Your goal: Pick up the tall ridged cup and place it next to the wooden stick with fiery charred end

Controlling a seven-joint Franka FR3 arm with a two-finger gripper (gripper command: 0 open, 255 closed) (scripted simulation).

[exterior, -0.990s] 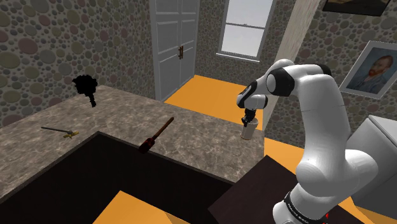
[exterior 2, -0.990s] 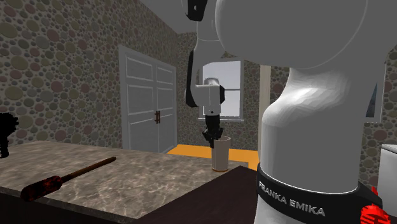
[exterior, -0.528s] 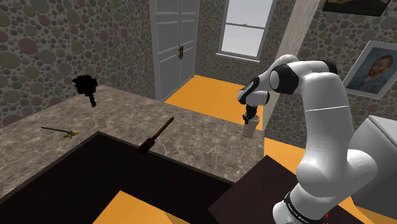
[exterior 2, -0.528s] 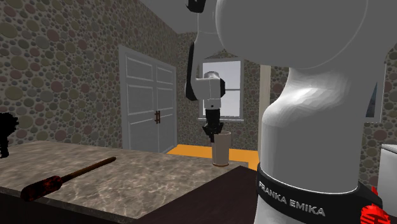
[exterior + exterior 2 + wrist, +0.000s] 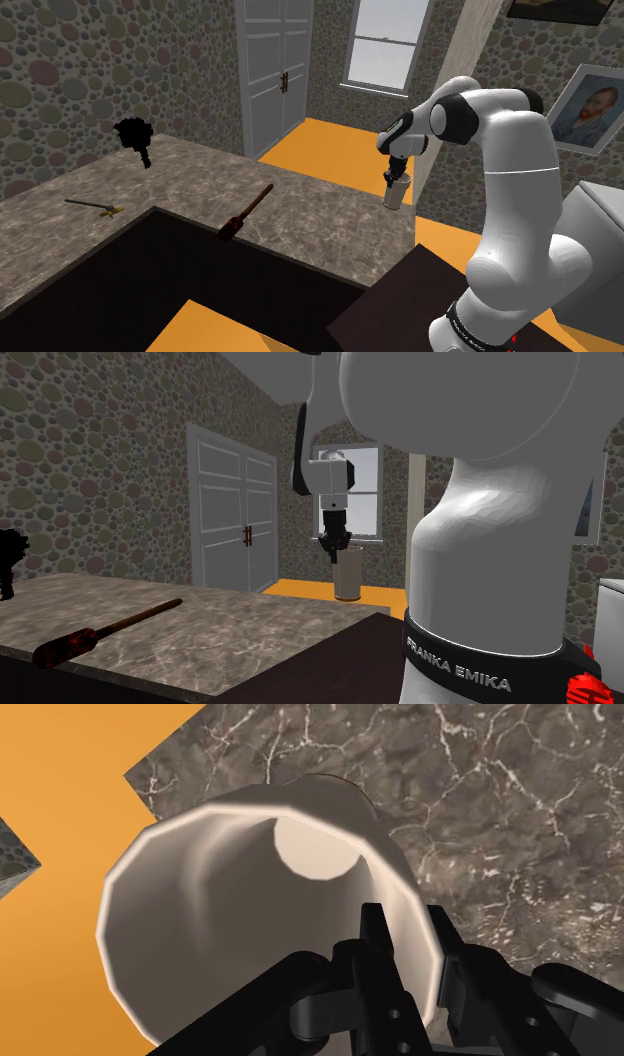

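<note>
The tall pale cup hangs upright just above the marble counter's corner nearest the arm. My gripper is shut on its rim from above. In the second exterior view the cup floats clear of the counter under the gripper. In the wrist view one finger reaches inside the cup and the other presses outside, so the gripper clasps the wall. The wooden stick lies mid-counter with its dark red charred end toward the counter's near edge. The stick lies well apart from the cup.
A black bushy object stands at the counter's far left, and a thin metal piece lies nearer. A dark sunken surface borders the counter's near side. Orange floor, a white double door and a portrait lie beyond.
The gripper has risen with the cup in it, lifting it off the counter and shifting it slightly to the shoulder view's right. The stick has not moved.
</note>
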